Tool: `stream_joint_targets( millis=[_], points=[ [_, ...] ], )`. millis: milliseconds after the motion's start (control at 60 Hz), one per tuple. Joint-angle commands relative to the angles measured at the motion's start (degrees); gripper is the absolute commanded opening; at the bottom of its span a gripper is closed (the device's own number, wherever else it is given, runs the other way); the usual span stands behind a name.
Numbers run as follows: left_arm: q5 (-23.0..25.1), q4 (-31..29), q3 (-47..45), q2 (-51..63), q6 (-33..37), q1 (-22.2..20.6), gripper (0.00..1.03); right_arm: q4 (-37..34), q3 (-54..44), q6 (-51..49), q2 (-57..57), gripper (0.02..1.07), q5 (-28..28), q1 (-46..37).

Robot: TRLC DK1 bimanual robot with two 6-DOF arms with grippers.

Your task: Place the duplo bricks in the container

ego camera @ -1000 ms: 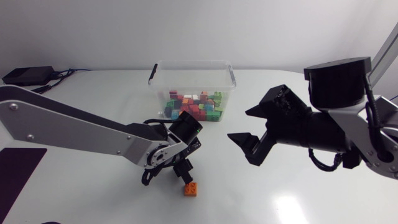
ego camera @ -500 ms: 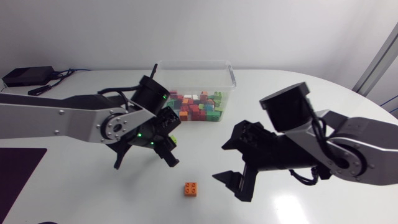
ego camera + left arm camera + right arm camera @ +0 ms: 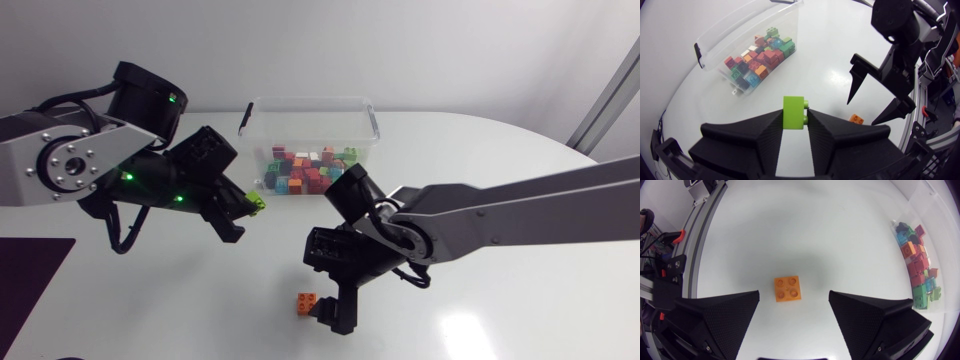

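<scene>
Silver-grey links (image 3: 520,210), black joints (image 3: 140,95), black wedge-shaped fingers (image 3: 750,142)

Lab: robot arms (image 3: 480,215) at white table (image 3: 520,320)

Left claw (image 3: 238,210) with its green brick (image 3: 794,112) lifted away from the orange brick (image 3: 787,289) toward ten o'clock, right claw (image 3: 335,312) swung in from three o'clock, now spread wide over the orange brick at six o'clock

Head camera high above the table (image 3: 500,150), wrist cameras low and close; orange brick (image 3: 308,303) and container (image 3: 310,100) common to all.
</scene>
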Motion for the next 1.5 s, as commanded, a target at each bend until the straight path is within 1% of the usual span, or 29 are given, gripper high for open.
stream_joint_targets(
  millis=[0, 133, 183, 250, 317, 367, 400, 433, 467, 550, 600, 700, 900, 1067, 1117, 1167, 1233, 1250, 1317, 1367, 1383, 1400, 1417, 1433, 1450, 1467, 1483],
  points=[
    [3.26, -0.63, 1.21, -1.35, 1.46, 3.0, 0.28, -1.17, 2.85, -2.59, 4.08, 1.02, 0.77, 0.9],
    [9.77, -0.72, 3.68, -1.0, 1.54, 7.58, 0.28, -2.49, 5.66, -3.91, 7.95, 1.02, 1.21, 1.69],
    [12.14, -1.16, 4.82, -0.21, 1.63, 8.98, 0.28, -2.93, 6.54, -4.26, 9.35, 1.0, 1.38, 2.13],
    [14.16, -1.59, 6.22, 0.85, 1.98, 10.39, 0.28, -3.37, 7.24, -4.61, 10.76, 0.97, 1.56, 2.4],
    [15.74, -1.59, 7.63, 2.08, 1.98, 11.44, 0.28, -3.55, 7.77, -4.79, 12.08, 0.89, 1.65, 2.48],
    [17.24, -1.51, 9.12, 3.4, 1.98, 12.5, 0.28, -4.16, 8.21, -5.14, 12.69, 0.78, 1.65, 2.48],
    [17.68, -1.59, 9.74, 3.84, 1.98, 12.85, 0.28, -4.43, 8.3, -5.14, 12.96, 0.73, 1.65, 2.48],
    [18.64, -1.59, 11.59, 5.59, 1.9, 13.38, 0.28, -5.04, 8.47, -5.31, 13.05, 0.62, 1.65, 2.57],
    [19.26, -1.59, 12.55, 6.56, 1.72, 13.55, 0.28, -5.57, 8.56, -5.4, 13.05, 0.55, 1.65, 2.57],
    [19.43, -1.59, 15.19, 9.11, 1.46, 13.73, 0.28, -7.15, 8.83, -5.66, 12.96, 0.4, 1.56, 2.57],
    [19.52, -1.51, 17.21, 10.87, 0.93, 13.73, 0.28, -7.77, 9.0, -5.58, 12.61, 0.34, 1.56, 2.4],
    [19.61, -0.98, 20.99, 14.56, -0.56, 13.64, 0.28, -9.08, 9.27, -5.66, 10.76, 0.34, 1.56, 1.61],
    [19.7, 2.27, 29.34, 22.56, -5.31, 13.73, 0.28, -12.25, 10.14, -5.58, 4.52, 0.34, 1.29, -1.65],
    [19.61, 7.02, 34.09, 27.48, -9.79, 13.38, 0.28, -13.65, 11.29, -4.79, -0.58, 0.34, 1.21, -4.19],
    [19.61, 7.55, 36.11, 29.15, -10.58, 13.2, 0.29, -13.65, 11.9, -4.26, -2.16, 0.34, 1.21, -5.25],
    [19.35, 7.99, 37.78, 30.56, -11.73, 13.2, 0.3, -13.92, 12.52, -4.08, -3.3, 0.34, 1.21, -6.04],
    [16.27, 8.95, 41.03, 33.46, -13.31, 12.85, 0.32, -14.36, 13.84, -3.64, -5.15, 0.34, 1.12, -7.45],
    [15.83, 9.3, 41.73, 34.07, -13.84, 12.85, 0.33, -14.45, 14.36, -3.38, -5.59, 0.34, 1.03, -7.97],
    [13.99, 9.66, 44.19, 36.44, -14.36, 12.23, 0.44, -14.71, 16.21, -2.59, -7.08, 0.34, 0.59, -9.82],
    [12.4, 9.66, 46.21, 38.29, -14.54, 11.71, 0.6, -14.71, 17.88, -1.71, -7.78, 0.34, 0.42, -11.23],
    [12.14, 9.66, 46.65, 38.82, -14.54, 11.62, 0.66, -14.62, 18.67, -1.27, -7.96, 0.34, 0.24, -11.84],
    [11.35, 9.57, 47.62, 39.52, -14.54, 11.27, 0.79, -14.53, 19.28, -1.01, -8.14, 0.34, 0.24, -12.37],
    [11.26, 9.48, 47.71, 39.61, -14.63, 11.27, 0.8, -14.36, 19.99, -0.65, -8.22, 0.34, 0.24, -12.98],
    [10.12, 9.48, 48.41, 40.31, -14.54, 11.0, 0.91, -14.27, 20.6, -0.22, -8.22, 0.34, 0.24, -13.51],
    [9.94, 9.57, 48.41, 40.31, -14.54, 10.92, 0.91, -14.18, 20.87, -0.04, -8.22, 0.34, 0.15, -13.6],
    [8.54, 9.74, 48.59, 40.4, -14.28, 10.39, 0.98, -13.83, 22.01, 0.75, -8.31, 0.34, -0.2, -14.39],
    [7.83, 9.83, 48.5, 40.4, -14.01, 10.04, 0.99, -13.39, 22.8, 1.37, -8.31, 0.34, -0.38, -15.09]
  ],
)
